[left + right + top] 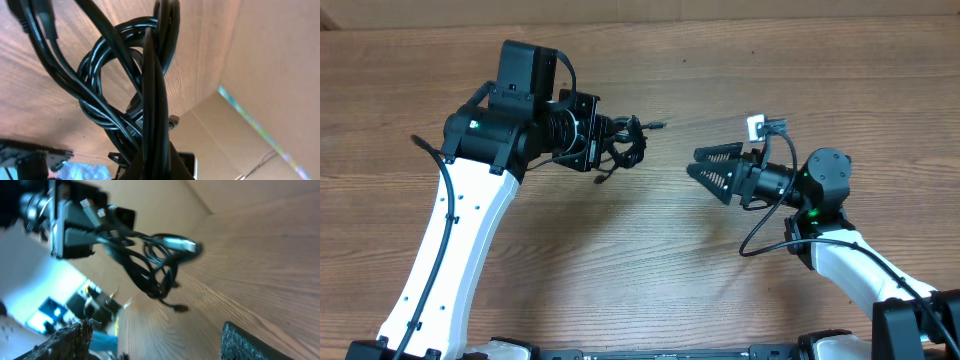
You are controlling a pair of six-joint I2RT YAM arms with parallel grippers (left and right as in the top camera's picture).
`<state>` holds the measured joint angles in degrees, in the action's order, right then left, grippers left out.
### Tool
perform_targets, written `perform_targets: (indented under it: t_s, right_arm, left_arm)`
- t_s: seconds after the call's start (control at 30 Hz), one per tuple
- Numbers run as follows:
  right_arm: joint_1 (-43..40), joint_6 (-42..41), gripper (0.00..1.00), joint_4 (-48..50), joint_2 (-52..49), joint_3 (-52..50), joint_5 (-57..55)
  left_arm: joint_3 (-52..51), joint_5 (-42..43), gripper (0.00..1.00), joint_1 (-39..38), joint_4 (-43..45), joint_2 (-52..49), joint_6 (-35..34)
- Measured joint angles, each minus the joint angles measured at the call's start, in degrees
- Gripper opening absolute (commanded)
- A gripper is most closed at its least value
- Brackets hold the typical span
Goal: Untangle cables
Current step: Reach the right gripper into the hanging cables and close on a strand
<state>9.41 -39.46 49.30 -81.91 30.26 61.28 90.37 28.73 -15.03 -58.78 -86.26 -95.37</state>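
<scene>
The cables (626, 141) are a small knotted bundle of thin black cords, hanging above the wooden table near its middle. My left gripper (608, 141) is shut on this bundle. In the left wrist view the cables (112, 75) loop tightly and run down between the fingers (172, 165). My right gripper (703, 166) stands open a short way to the right of the bundle, pointing at it, with nothing between its fingers. In the right wrist view the cables (150, 267) dangle from the left gripper (75, 222), with a plug end (184, 243) sticking out and a small plug (180, 308) hanging low.
The wooden table (650, 270) stretches under both arms. A brown cardboard wall (272, 60) stands beyond the table. Thicker black wires (445, 190) run along the left arm and loop beside the right arm (765, 230).
</scene>
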Motion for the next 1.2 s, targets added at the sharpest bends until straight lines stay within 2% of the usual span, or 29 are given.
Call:
perform_targets:
  t_s: [0.2, 0.33, 0.43, 0.57, 1.07, 1.13, 1.2]
  right_arm:
    - [7.3, 9.8, 0.76, 3.0, 0.0, 0.1, -0.5]
    - [10.3, 13.4, 0.61, 2.5, 0.0, 0.1, -2.3]
    - [10.5, 15.8, 0.58, 1.9, 0.0, 0.2, -3.3]
    - [10.5, 17.3, 0.46, 1.4, 0.0, 0.2, -4.7]
    - [10.5, 18.6, 0.43, -0.4, 0.0, 0.2, -8.4]
    - [10.5, 18.5, 0.36, -0.5, 0.0, 0.2, -8.8]
    - [10.5, 18.6, 0.21, -0.9, 0.0, 0.2, -9.4]
  left_arm:
    - [0.0, -0.8, 0.04, -2.7, -1.2, 0.0, -5.5]
    - [0.0, -1.6, 0.04, -4.9, -1.2, 0.0, -9.1]
    - [0.0, -1.9, 0.04, -5.4, -1.2, 0.0, -10.8]
    - [0.0, -2.7, 0.04, -5.4, -1.2, 0.0, -11.7]
    - [0.0, -3.6, 0.04, -7.4, -1.4, 0.0, -13.3]
    - [0.0, -3.9, 0.04, -8.1, -1.4, 0.0, -14.0]
    - [0.0, -4.0, 0.04, -8.3, -1.4, 0.0, -14.2]
